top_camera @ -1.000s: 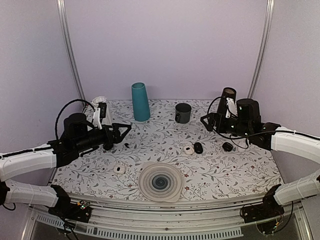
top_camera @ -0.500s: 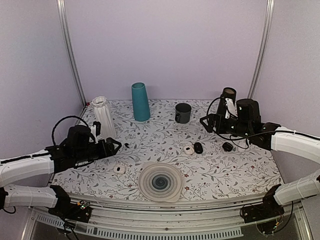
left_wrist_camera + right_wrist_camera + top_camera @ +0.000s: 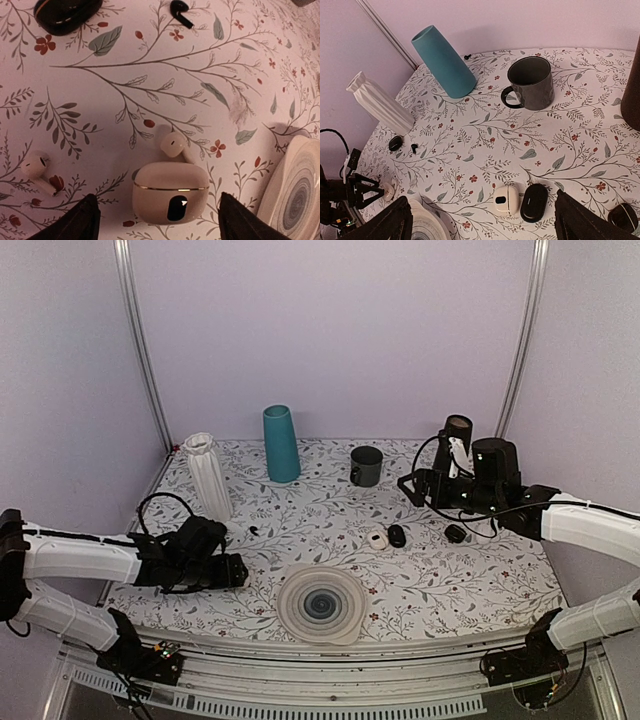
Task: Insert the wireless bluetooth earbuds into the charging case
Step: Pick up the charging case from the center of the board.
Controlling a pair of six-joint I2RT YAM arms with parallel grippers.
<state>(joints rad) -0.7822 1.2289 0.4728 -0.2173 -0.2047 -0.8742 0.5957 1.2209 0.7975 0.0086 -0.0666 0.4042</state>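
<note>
In the left wrist view a small white charging case [image 3: 170,192] lies on the floral table with its lid shut. One white earbud [image 3: 174,145] lies against its far side. A second white earbud [image 3: 36,167] lies apart to the left. My left gripper [image 3: 157,200] is open and low over the case, one finger on each side and not touching it. In the top view the left gripper [image 3: 230,571] hides the case. My right gripper [image 3: 411,485] is open and empty, held high at the back right.
A second white case [image 3: 377,538] and a black oval case [image 3: 397,535] lie mid-table. Another black case [image 3: 65,14] and a black earbud [image 3: 181,12] lie beyond the left gripper. A ridged plate [image 3: 320,603] sits near front. A white vase [image 3: 208,475], teal vase [image 3: 281,444] and mug [image 3: 366,466] stand behind.
My left arm has swung down and toward the near edge, and its open gripper now covers the white case in the top view. The right arm has not moved.
</note>
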